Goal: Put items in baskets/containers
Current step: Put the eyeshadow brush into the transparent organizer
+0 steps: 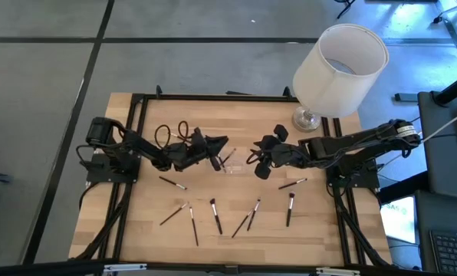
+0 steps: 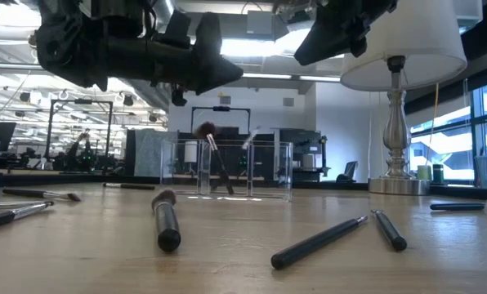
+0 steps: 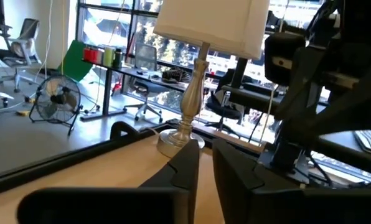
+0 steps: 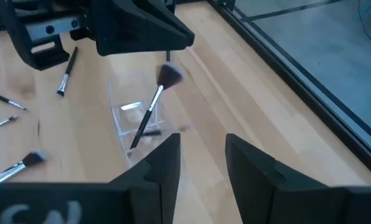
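Several thin dark makeup brushes [image 1: 215, 215] lie flat across the near half of the wooden table [image 1: 136, 230]. A small clear container [image 2: 227, 169] stands at the table's middle, also in the right wrist view [image 4: 142, 124]. Inside it a brush [image 4: 149, 112] leans on the wall, bristles up. My left gripper [image 1: 217, 146] hovers just above and left of the container, its fingers [image 3: 188, 165] a narrow gap apart and empty. My right gripper [image 1: 261, 159] hangs open just right of the container, also empty [image 4: 203, 158].
A large white lamp [image 1: 340, 69] stands on its metal base [image 1: 307, 119] at the far right corner, behind the right arm. A black cable loop [image 1: 172, 134] lies by the left arm. A black frame [image 1: 136, 100] runs along the table's edges.
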Tool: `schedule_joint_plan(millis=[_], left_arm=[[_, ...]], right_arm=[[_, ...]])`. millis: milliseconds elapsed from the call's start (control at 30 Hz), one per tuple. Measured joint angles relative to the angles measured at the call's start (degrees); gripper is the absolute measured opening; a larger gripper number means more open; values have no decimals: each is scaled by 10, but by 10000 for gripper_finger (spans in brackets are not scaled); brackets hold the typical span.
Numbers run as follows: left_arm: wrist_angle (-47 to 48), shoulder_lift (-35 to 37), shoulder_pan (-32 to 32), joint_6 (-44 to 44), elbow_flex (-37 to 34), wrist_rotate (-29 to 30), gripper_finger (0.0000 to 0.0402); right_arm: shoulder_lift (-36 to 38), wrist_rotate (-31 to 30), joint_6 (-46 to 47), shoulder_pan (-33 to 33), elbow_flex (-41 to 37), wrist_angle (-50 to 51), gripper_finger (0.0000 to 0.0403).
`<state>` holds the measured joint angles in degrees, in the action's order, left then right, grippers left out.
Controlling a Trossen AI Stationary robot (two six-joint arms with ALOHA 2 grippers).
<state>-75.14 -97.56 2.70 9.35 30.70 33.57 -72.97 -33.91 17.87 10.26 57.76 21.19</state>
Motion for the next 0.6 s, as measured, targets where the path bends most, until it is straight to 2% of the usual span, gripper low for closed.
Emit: schedule_joint_plan(millis=[133, 267, 400, 500, 600], left_arm=[[7, 8, 1, -42, 0, 25, 66], [69, 56, 4, -71, 0, 98, 85], [278, 150, -7, -71, 0, 104, 99], [478, 230, -34, -28, 0, 76, 102], [668, 302, -82, 40, 0, 23, 102]], right_arm=[[0, 0, 2, 0, 0, 2, 127], [0, 0, 9, 0, 0, 10, 127], [0, 0, 12, 0, 0, 15, 127], [0, 0, 17, 0, 0, 15, 127], [0, 0, 24, 0, 0, 15, 127]])
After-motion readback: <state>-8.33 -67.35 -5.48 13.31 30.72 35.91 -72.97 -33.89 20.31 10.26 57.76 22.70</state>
